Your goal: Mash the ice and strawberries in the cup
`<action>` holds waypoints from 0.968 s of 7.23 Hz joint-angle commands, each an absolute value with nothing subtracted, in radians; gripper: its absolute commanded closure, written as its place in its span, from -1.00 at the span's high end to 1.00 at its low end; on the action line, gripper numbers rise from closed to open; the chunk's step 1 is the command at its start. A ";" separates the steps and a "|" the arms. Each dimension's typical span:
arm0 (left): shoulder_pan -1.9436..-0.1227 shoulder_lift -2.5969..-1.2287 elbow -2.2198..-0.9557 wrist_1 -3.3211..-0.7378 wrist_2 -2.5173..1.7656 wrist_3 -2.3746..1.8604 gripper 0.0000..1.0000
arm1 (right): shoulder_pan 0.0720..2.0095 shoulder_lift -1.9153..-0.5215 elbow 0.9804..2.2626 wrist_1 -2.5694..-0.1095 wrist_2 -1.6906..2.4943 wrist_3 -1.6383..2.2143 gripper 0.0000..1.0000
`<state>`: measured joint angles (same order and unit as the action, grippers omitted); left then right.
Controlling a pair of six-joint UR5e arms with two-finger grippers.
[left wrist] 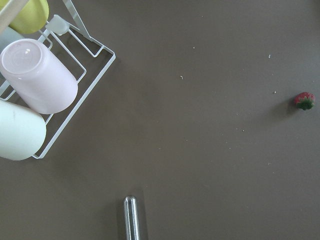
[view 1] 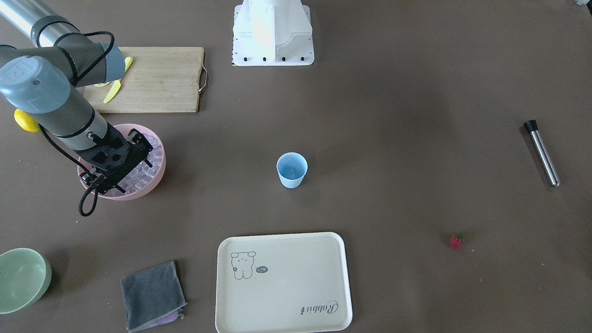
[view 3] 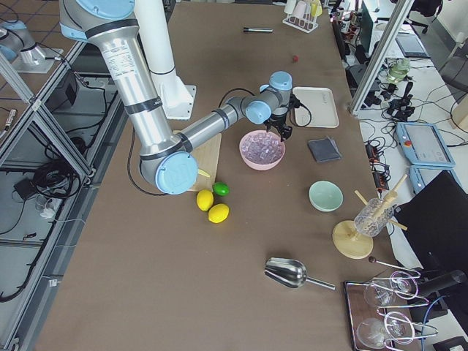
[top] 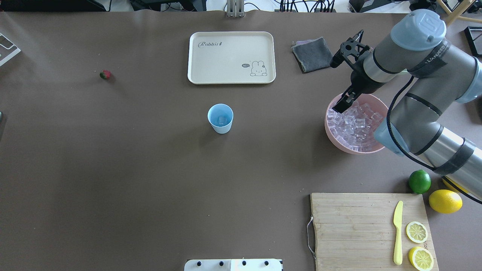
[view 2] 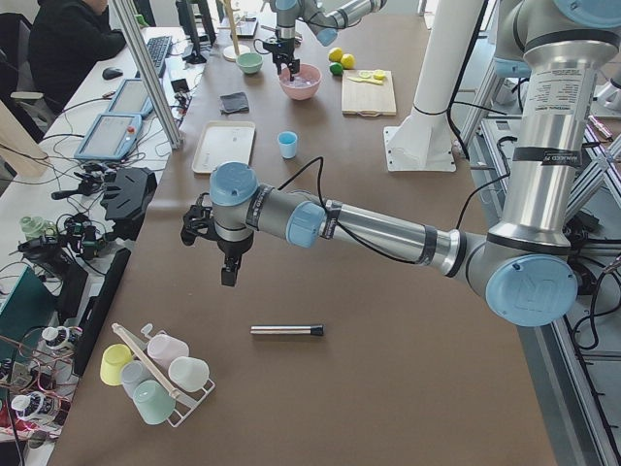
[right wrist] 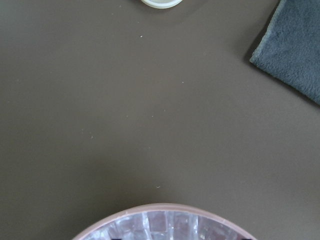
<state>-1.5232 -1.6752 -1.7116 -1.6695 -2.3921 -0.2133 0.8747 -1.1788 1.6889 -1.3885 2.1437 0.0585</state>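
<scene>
Ice (top: 356,128) filling pink bowl (top: 331,132) beneath right hand (top: 342,105), left hand (view 2: 227,277) hovering above counter (top: 113,169), both empty, right one open, whether left one is open or closed impossible to tell, cup (top: 220,118) and strawberry (top: 105,74) sitting well apart.

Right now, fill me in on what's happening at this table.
The right gripper is over the pink bowl, its tips above the ice. It grips no cube. The cup stands in the middle of the table with what looks like one cube inside. The strawberry lies by itself, far from the cup. The left gripper hovers near a metal muddler.
</scene>
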 commanded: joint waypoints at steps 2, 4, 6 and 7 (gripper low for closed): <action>-1.523 -1.675 -1.715 -1.669 -2.391 -0.215 0.97 | 0.853 -1.193 1.698 -1.388 2.132 0.046 0.43; -1.523 -1.677 -1.712 -1.669 -2.391 -0.215 0.97 | 0.847 -1.192 1.700 -1.388 2.115 0.048 0.06; -1.523 -1.675 -1.712 -1.669 -2.391 -0.215 0.97 | 0.839 -1.183 1.700 -1.390 2.099 0.055 -0.08; -1.523 -1.675 -1.712 -1.669 -2.391 -0.215 0.97 | 0.839 -1.186 1.700 -1.390 2.085 0.058 -0.08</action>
<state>-1.5232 -1.6754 -1.7121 -1.6690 -2.3915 -0.2148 0.8414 -1.1858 1.7001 -1.3893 2.0983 0.0538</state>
